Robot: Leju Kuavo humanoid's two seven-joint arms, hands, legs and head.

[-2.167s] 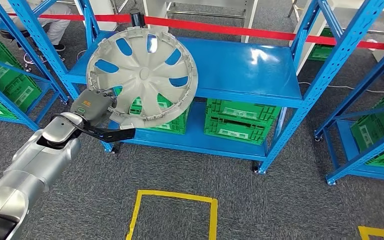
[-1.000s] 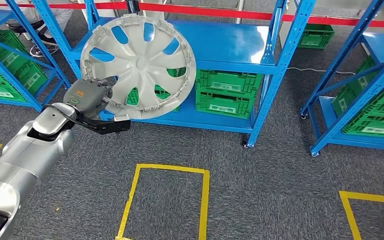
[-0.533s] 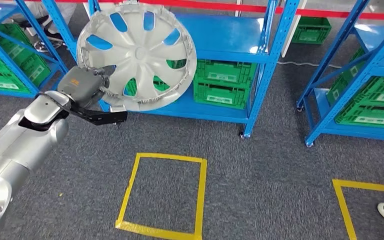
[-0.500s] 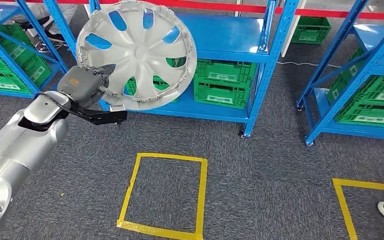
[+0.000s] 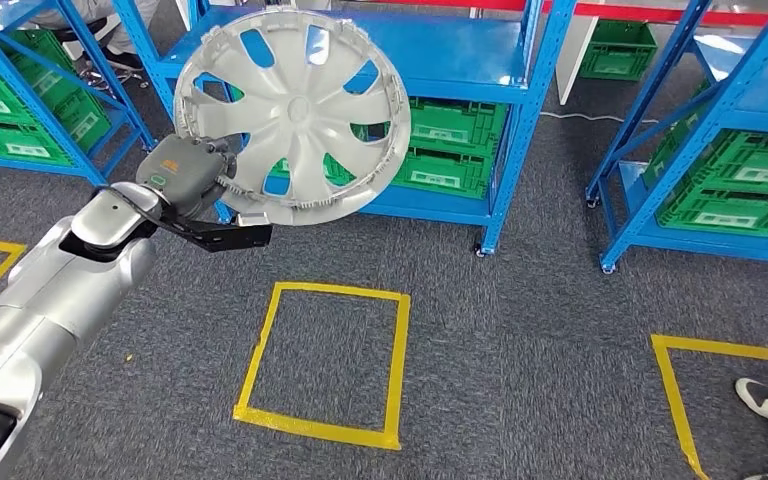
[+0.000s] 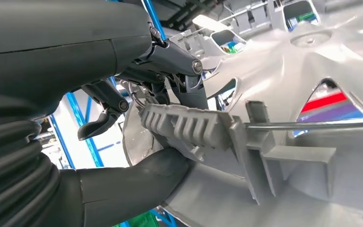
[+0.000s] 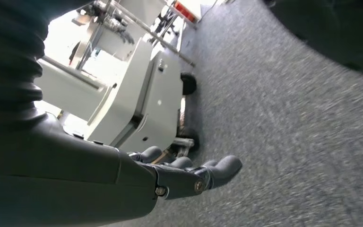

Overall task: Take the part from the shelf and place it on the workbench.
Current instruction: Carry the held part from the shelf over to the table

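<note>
The part is a large silver wheel cover (image 5: 295,110) with curved spokes, held up in the air in front of the blue shelf (image 5: 460,50). My left hand (image 5: 192,185) grips its lower left rim; in the left wrist view the thumb and fingers (image 6: 123,101) clamp a ribbed clip on the wheel cover's (image 6: 283,94) back rim. My right hand (image 7: 184,177) hangs beside me above the grey carpet, its fingers loosely extended and holding nothing.
Blue racks with green crates (image 5: 450,145) stand ahead and at both sides. Yellow tape squares (image 5: 325,360) mark the grey carpet. A person's shoe (image 5: 765,400) is at the lower right. A white wheeled cabinet (image 7: 132,99) stands behind my right hand.
The whole scene has shifted as I turn and step back from the shelf; the rack has slid up and leftward. My left hand keeps holding the wheel cover in the same grip.
</note>
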